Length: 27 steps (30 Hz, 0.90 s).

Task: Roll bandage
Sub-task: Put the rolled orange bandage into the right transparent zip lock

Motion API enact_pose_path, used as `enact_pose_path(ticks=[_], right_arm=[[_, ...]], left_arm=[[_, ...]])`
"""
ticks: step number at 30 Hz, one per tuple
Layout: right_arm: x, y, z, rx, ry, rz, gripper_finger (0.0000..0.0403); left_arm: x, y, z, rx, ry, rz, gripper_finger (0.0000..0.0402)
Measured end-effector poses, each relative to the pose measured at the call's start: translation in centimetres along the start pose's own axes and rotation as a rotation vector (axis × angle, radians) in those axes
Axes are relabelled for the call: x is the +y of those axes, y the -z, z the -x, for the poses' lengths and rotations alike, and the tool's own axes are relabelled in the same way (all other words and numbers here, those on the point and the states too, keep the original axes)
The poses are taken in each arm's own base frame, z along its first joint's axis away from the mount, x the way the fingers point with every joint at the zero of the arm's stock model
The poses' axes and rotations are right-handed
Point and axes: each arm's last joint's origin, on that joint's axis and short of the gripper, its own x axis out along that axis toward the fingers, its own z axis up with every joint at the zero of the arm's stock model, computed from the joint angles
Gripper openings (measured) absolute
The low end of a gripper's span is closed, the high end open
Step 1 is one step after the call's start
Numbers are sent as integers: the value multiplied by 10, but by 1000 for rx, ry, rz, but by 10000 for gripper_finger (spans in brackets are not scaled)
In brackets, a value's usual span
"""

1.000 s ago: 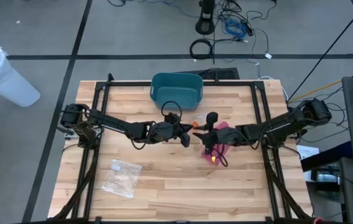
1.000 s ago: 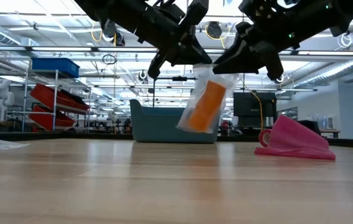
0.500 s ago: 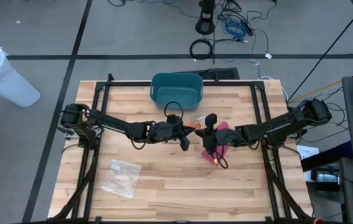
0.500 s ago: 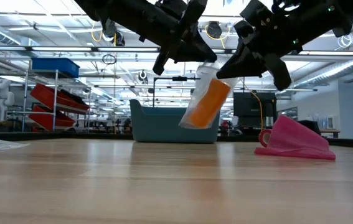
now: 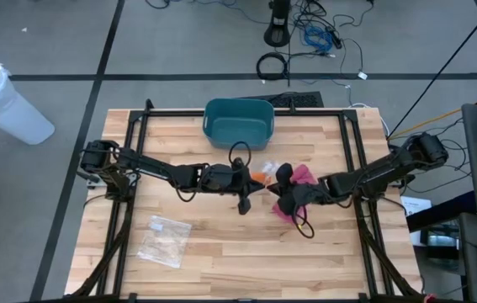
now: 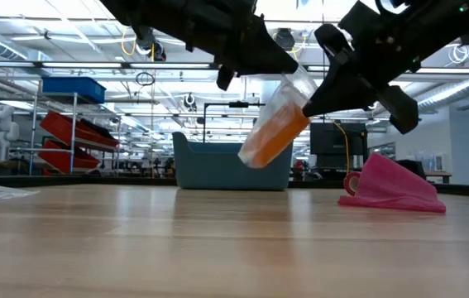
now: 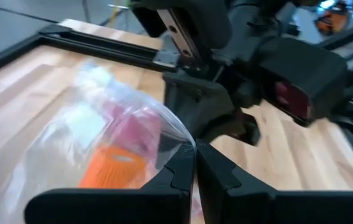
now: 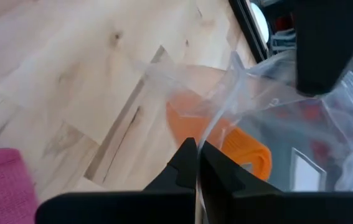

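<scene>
clear bag with orange bandage roll hung tilted in front of teal bin, left gripper and right gripper each pinched an edge, pink cloth beside

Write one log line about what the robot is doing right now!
left gripper: shut on clear bag | right gripper: shut on clear bag | orange bandage roll: inside, held above table
</scene>
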Motion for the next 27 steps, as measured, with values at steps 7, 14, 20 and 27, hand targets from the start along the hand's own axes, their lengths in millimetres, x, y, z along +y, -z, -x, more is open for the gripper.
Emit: enact_pose_path(ticks=[7, 14, 20, 27], right_arm=[[2, -4, 14, -27, -30, 26, 0], [1, -1, 39, -34, -81, 31, 0], [-3, -10, 62, -293, -236, 11, 0], [-8, -15, 78, -523, -332, 68, 0]], left_arm=[[-2, -2, 5, 43, 73, 23, 18], [-1, -8, 23, 120, 70, 11, 66], [0, -11, 27, 123, 63, -24, 92], [0, -17, 26, 61, 80, -90, 93]])
